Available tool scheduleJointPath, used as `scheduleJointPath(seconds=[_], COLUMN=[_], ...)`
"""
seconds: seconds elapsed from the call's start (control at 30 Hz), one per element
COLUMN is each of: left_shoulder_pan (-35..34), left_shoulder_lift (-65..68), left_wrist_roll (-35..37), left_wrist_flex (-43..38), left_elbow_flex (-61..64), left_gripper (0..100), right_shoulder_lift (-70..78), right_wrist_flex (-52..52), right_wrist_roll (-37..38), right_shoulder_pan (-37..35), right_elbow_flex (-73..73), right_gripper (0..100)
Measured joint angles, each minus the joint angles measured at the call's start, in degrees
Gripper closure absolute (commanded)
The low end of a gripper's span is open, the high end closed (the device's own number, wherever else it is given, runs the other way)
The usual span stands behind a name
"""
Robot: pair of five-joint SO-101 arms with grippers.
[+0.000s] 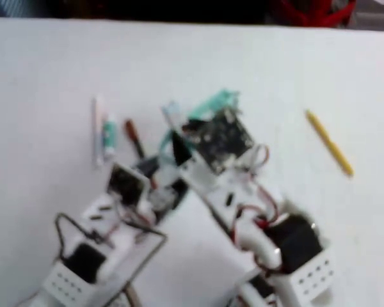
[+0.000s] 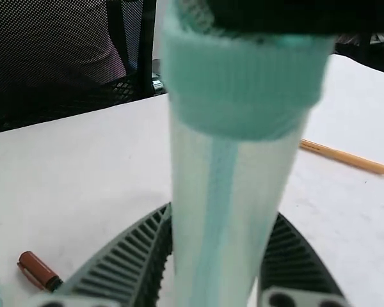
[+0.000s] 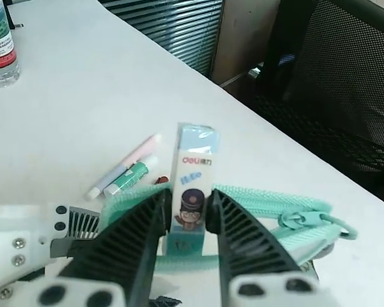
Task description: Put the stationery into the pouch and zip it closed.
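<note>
Teal-banded and soft, the pouch [image 2: 233,192] sits between the jaws of the left tool [image 2: 223,216], which are clamped on its pale, see-through wall just short of the band. Cloth this limp looks best pinched near the stiffer zip edge, so the mouth holds open. The right tool [image 3: 187,195] is clenched on an eraser [image 3: 195,157] by its long sides, with the lower end just above the pouch's open zip. The block looks light and firm, though its smooth sleeve could slip. That sleeve carries a cartoon figure and a short brand mark, left unread. Beyond the right tool's tips lie a pink pen [image 3: 125,165], a green glue stick and a red marker [image 2: 38,270]. A yellow pencil [image 1: 329,142] rests on the desk [image 1: 275,64], well apart from both tools.
</note>
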Motion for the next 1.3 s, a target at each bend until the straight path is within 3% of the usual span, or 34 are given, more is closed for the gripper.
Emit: scheduleJointPath(seconds=[0.27, 0.5, 0.9, 1.03, 1.3], left_shoulder_pan=[0.00, -0.44, -0.62, -0.88, -0.88], left_shoulder_lift=[0.53, 0.79, 0.88, 0.88, 0.88], left_wrist_roll=[0.00, 0.26, 0.35, 0.35, 0.35], left_wrist_flex=[0.00, 0.00, 0.00, 0.00, 0.00], left_elbow_flex=[0.00, 0.09, 0.09, 0.09, 0.09], left_gripper=[80, 80, 80, 80, 80], right_shoulder_lift=[0.53, 0.18, 0.88, 0.88, 14.59], right_wrist_flex=[1.49, 10.20, 12.13, 11.34, 7.38], right_wrist_roll=[0.44, 0.44, 6.24, 6.42, 8.79], right_shoulder_pan=[-0.62, -0.97, 0.18, 8.70, 34.20], right_elbow_flex=[-1.85, -6.77, -11.52, -15.21, -15.56], right_gripper=[95.5, 76.8, 87.8, 84.1, 82.2])
